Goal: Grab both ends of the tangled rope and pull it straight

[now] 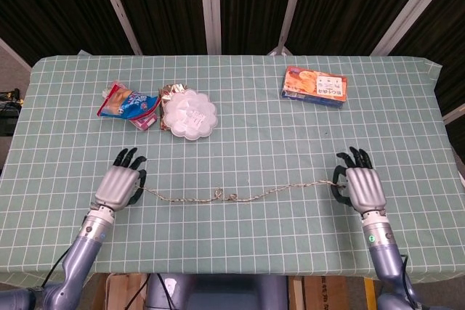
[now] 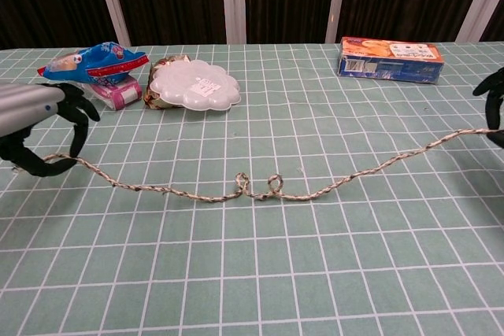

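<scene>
Head view: the left robot hand sits at the lower left of the frame, back upward, its dark fingers curled down onto one end of the rope, which it holds. At the lower right the right robot hand lies the same way, fingers bent over the other end and gripping it. The rope runs between the 2 hands across the lower middle of the frame, nearly drawn out, sagging slightly toward the center, where a small tangle of loops remains.

In the chest view the left robot hand shows at the left edge, fingers hooked around the rope end held above the cloth. Only the dark fingertips of the right robot hand reach in at the right edge, with the rope rising toward them. 2 small loops sit side by side near the middle of the frame.

The tabletop carries a green checked cloth. Well beyond the rope, upper left, lie a blue snack packet, a pink roll beside it, and a white scalloped lid over a gold wrapper. An orange box lies at the upper right.
</scene>
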You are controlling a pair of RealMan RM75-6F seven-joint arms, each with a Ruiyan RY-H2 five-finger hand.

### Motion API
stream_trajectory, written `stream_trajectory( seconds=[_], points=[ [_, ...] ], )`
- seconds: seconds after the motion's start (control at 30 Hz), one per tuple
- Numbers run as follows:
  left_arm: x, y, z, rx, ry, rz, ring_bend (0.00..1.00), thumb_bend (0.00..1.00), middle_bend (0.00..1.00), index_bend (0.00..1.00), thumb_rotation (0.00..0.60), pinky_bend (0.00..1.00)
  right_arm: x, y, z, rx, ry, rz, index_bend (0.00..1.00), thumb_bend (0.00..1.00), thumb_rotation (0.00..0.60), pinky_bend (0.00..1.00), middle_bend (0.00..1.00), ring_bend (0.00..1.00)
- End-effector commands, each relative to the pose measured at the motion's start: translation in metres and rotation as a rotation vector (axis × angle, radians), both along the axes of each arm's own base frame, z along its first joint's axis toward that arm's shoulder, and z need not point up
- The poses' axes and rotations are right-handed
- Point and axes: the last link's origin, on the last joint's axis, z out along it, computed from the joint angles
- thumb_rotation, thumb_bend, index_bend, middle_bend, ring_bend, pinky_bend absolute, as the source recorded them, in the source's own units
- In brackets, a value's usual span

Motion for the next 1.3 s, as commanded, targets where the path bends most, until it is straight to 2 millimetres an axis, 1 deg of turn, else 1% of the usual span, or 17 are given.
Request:
stream_trajectory(
  seconds=[0.03, 0.13, 0.43, 0.6, 0.73, 1.03, 1.3],
  points=[
    [-0.010, -0.001, 0.010, 0.018, -0.008, 0.031, 0.00, 0.55, 0.19, 0.61, 0.600, 0.00, -0.010, -0.006, 0.009, -0.023, -0.005, -0.035, 0.63, 0.45, 0.600, 0.00, 0.23, 0.00],
    [-0.018, -0.003, 0.016, 0.024, -0.004, 0.047, 0.00, 0.55, 0.19, 0.61, 0.600, 0.00, -0.019, -0.008, 0.013, -0.034, 0.004, -0.060, 0.63, 0.45, 0.600, 0.00, 0.23, 0.00],
    [-0.035, -0.008, 0.023, 0.027, 0.015, 0.073, 0.00, 0.55, 0.19, 0.61, 0.600, 0.00, -0.045, -0.009, 0.019, -0.058, 0.054, -0.114, 0.63, 0.45, 0.600, 0.00, 0.23, 0.00],
    [-0.043, -0.010, 0.025, 0.028, 0.025, 0.085, 0.00, 0.55, 0.19, 0.61, 0.600, 0.00, -0.056, -0.008, 0.022, -0.070, 0.068, -0.145, 0.63, 0.45, 0.600, 0.00, 0.23, 0.00],
    [-0.048, -0.013, 0.025, 0.024, 0.036, 0.091, 0.00, 0.55, 0.19, 0.61, 0.600, 0.00, -0.061, -0.007, 0.023, -0.076, 0.069, -0.158, 0.63, 0.45, 0.600, 0.00, 0.23, 0.00],
    [-0.050, -0.015, 0.018, 0.010, 0.046, 0.088, 0.00, 0.55, 0.19, 0.61, 0.600, 0.00, -0.071, -0.004, 0.020, -0.063, 0.090, -0.180, 0.62, 0.45, 0.600, 0.00, 0.23, 0.00],
    [-0.051, -0.011, 0.013, 0.013, 0.070, 0.084, 0.00, 0.54, 0.19, 0.61, 0.600, 0.00, -0.078, -0.003, 0.016, -0.049, 0.107, -0.198, 0.63, 0.45, 0.600, 0.00, 0.23, 0.00]
  ],
)
